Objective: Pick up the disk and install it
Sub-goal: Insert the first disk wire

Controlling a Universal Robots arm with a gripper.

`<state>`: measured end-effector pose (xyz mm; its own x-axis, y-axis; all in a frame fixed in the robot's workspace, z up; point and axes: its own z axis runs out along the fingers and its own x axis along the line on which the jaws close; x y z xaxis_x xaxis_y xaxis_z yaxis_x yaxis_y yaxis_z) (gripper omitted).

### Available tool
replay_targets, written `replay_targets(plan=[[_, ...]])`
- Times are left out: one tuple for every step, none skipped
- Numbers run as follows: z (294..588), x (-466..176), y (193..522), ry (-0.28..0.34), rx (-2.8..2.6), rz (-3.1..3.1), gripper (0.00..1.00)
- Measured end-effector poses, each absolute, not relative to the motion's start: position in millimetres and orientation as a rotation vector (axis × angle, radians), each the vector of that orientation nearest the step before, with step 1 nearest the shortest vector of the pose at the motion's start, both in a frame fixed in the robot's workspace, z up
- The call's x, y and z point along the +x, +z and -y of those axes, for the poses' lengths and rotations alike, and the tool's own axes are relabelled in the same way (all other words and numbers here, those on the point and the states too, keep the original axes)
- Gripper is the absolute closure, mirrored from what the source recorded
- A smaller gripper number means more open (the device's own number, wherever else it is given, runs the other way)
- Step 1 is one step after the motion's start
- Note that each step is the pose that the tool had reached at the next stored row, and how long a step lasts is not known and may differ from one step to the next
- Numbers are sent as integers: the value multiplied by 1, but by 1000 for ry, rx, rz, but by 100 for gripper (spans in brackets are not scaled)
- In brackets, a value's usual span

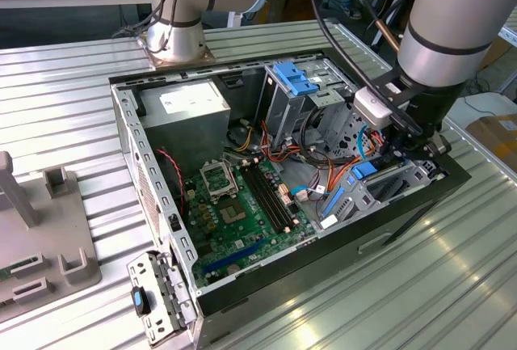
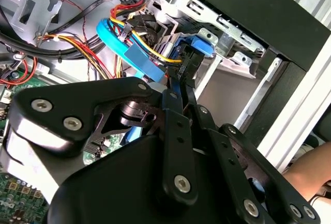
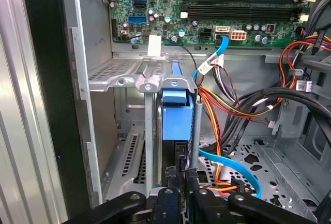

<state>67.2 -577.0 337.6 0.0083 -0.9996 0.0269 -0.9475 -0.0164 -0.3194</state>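
Gripper [image 3: 178, 180], black linkage fingers, is closed narrow on the end of the disk [image 3: 177, 118], a flat dark-grey drive in a bright blue plastic carrier. In the first wrist view the disk stands on edge at centre frame, between the grey metal rails of the drive cage [image 3: 124, 81]; in the exterior view it sits at right of centre [image 1: 365, 169], inside the open black computer case [image 1: 266, 285].

Judgement: rigid, moderately heavy, shock-sensitive; the carrier plastic flexes, so grip the frame edges, not the tabs.

Room is tight: rails hug both faces, and the light-blue flat cable [image 3: 232, 168] and orange-yellow wire bundle [image 3: 227, 105] lie just beside it.
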Motion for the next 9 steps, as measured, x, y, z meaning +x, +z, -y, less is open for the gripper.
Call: replay_targets(plan=[[577, 67, 338, -364, -2066, -2045, 84], [577, 67, 338, -364, -2066, -2046, 84], [577, 67, 338, -364, -2066, -2046, 84], [576, 68, 338, -364, -2066, -2046, 84], [576, 68, 338, -364, -2066, -2046, 84], [576, 68, 338, -364, -2066, -2046, 84], [576, 68, 338, -364, -2066, -2046, 84], [576, 68, 337, -364, -2066, -2046, 84], [576, 68, 337, -364, -2066, -2046, 84]])
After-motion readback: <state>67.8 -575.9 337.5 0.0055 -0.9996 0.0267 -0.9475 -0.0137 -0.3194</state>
